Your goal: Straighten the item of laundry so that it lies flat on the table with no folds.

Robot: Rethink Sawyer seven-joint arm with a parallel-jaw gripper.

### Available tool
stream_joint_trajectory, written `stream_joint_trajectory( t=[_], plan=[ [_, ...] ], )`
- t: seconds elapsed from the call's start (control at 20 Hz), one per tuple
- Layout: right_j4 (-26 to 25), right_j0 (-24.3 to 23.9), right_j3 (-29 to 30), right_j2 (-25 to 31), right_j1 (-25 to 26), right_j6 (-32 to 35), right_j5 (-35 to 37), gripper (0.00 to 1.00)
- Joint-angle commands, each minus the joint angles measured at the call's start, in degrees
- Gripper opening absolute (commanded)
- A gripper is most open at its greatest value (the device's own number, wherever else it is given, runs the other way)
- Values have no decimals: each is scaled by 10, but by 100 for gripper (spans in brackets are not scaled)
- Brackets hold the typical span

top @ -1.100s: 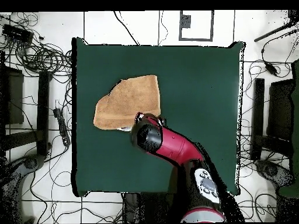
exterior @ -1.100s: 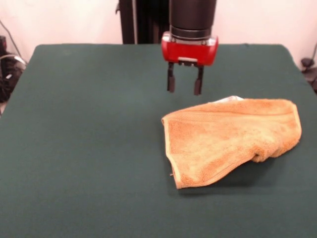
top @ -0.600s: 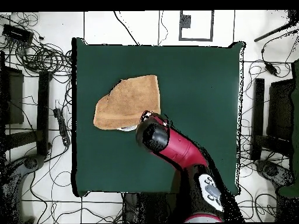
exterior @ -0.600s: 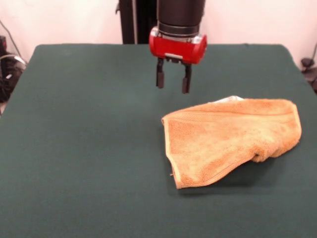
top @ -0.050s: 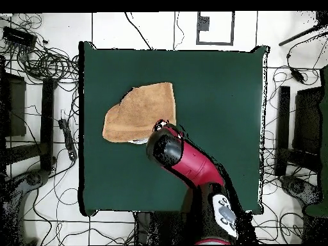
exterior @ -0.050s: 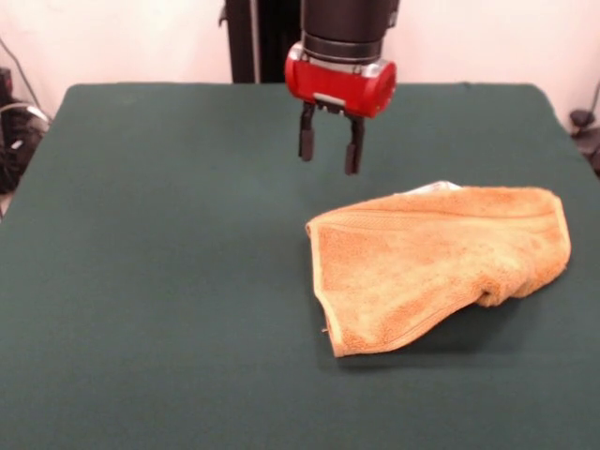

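From the front I see my hand (exterior @ -0.050s: 327, 153) hanging above the green surface (exterior @ -0.050s: 150, 262), fingers apart and empty, just behind the folded towel (exterior @ -0.050s: 436, 262). Overhead, the arm (top @ -0.050s: 186, 160) hides the hand and the towel's (top @ -0.050s: 138, 115) near corner.

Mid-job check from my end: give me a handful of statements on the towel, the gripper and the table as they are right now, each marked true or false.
1. The gripper is clamped on the towel. False: it hangs open above the table, holding nothing.
2. The towel lies flat with no folds. False: it is doubled over, and one end is bunched.
3. The towel rests wholly on the table, clear of its edges. True.
4. In the front view the gripper is up and to the left of the towel's near corner. True.
5. A second cloth lies on the table. False: the orange towel is the only one.
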Motion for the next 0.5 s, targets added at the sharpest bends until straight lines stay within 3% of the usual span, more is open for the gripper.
stream_joint_trajectory(
  t=[0.05,0.5],
  plan=[
    [44,25,-9,17,49,164,-7,100],
    [59,37,-38,12,63,169,3,100]
  ],
)
